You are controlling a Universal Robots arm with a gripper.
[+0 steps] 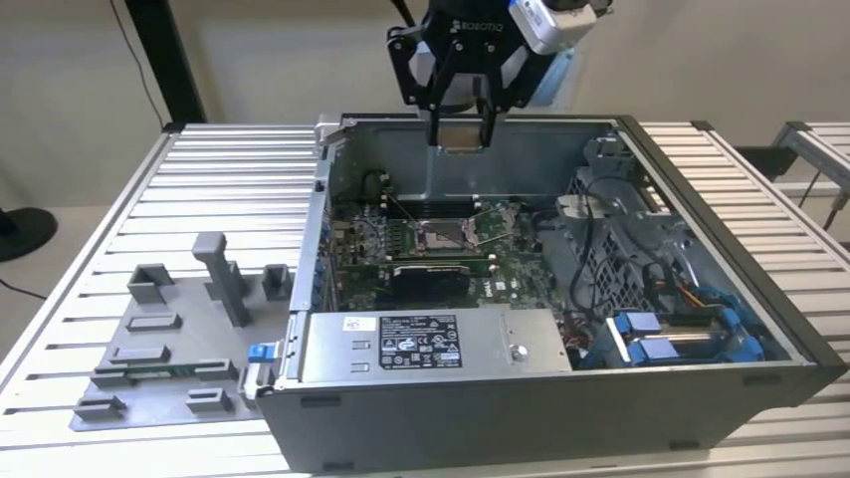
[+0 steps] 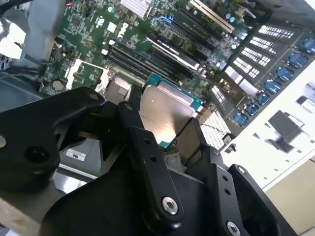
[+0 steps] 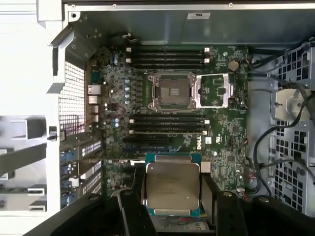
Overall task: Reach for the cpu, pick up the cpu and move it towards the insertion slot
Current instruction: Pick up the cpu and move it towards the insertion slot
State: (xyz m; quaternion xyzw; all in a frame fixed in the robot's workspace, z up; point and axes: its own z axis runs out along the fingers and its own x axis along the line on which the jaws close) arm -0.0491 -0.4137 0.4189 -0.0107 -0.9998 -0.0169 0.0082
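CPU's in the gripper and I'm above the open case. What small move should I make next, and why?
Probably a short move across toward the insertion slot, staying high. The gripper holds the cpu above the motherboard, and in the first wrist view the open socket lies apart from the chip, not under it.

Black angular hand (image 1: pixel 461 137), silver screws on its jointed links, white lettering, grey camera housing

The black two-fingered gripper (image 3: pixel 172 196) is covering both side edges of the flat silvery square cpu (image 3: pixel 172 186) in the first wrist view, and the frame's lower edge is cutting off its finger bases. In the exterior view, upper centre, the frame's top is cropping the arm above it.
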